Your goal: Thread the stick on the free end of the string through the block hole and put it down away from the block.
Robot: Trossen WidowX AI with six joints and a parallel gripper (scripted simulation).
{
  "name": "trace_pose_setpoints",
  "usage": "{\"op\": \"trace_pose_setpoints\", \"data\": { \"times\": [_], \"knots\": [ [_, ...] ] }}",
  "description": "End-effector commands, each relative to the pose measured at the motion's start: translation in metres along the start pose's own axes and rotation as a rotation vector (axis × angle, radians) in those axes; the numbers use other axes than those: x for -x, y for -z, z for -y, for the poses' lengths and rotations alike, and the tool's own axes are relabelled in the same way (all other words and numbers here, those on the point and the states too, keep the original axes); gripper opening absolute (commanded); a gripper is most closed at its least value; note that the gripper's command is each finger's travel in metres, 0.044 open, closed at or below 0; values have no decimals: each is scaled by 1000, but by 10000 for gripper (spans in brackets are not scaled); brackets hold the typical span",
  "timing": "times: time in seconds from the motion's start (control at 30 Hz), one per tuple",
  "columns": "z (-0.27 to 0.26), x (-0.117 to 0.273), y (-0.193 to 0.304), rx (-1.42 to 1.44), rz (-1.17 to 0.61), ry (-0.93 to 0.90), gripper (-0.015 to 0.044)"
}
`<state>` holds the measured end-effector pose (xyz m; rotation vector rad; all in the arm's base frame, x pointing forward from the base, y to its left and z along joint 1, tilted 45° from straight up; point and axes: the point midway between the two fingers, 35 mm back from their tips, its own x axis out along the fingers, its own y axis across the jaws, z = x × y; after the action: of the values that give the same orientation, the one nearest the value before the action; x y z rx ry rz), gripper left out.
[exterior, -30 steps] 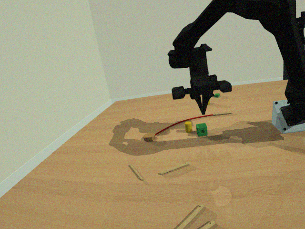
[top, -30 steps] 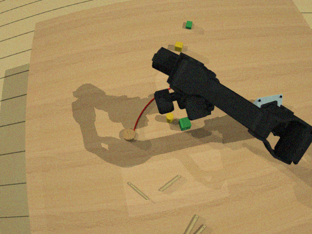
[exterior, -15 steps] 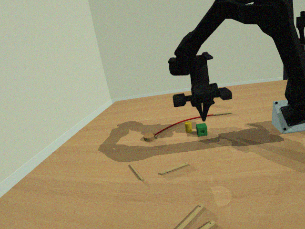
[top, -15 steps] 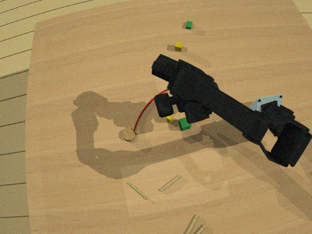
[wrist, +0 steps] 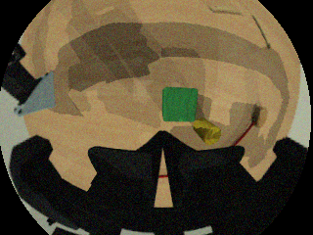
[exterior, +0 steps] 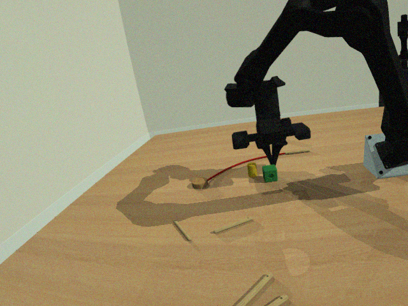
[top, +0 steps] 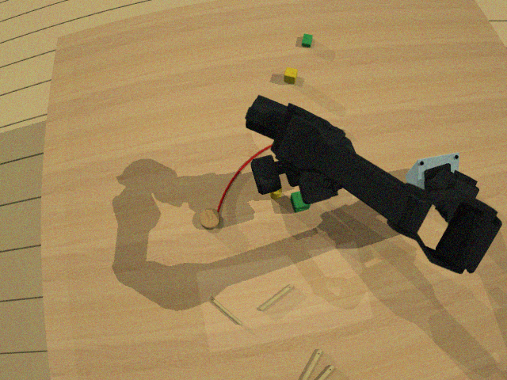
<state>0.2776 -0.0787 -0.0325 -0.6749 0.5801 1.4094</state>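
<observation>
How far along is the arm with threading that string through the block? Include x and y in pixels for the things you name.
Nothing looks done: the stick (exterior: 297, 152) lies on the table at the end of the red string (top: 234, 180) (exterior: 230, 164) (wrist: 245, 134), clear of the green block (top: 299, 202) (exterior: 269, 173) (wrist: 180, 104). Nothing is in hand; the gripper (exterior: 273, 164) (wrist: 162, 133) is shut, empty. Left: grasp the stick, thread it, pull string through, set it down, open.

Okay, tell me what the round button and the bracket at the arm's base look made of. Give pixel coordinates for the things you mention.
Round button (top: 209, 218) (exterior: 198, 183): wood, apparently unpainted and matte, from its tan, faintly grained top.
Bracket (top: 414, 175) (exterior: 371, 158) (wrist: 43, 96): possibly painted metal or plastic; its smooth pale blue-grey face leaves that open.
</observation>
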Motion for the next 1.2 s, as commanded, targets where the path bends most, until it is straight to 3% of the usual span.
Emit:
{"op": "trace_pose_setpoints", "data": {
  "times": [0.0, 0.9, 1.07, 1.17],
  "knots": [
    [8, 0, 1, -2, 0, 4, 0],
    [49, 0, -1, 0, 1, 6, 0],
    [49, 46, 0, 0, -1, 5, 0],
    [48, 49, 0, 0, -1, 5, 0]
  ]
}}
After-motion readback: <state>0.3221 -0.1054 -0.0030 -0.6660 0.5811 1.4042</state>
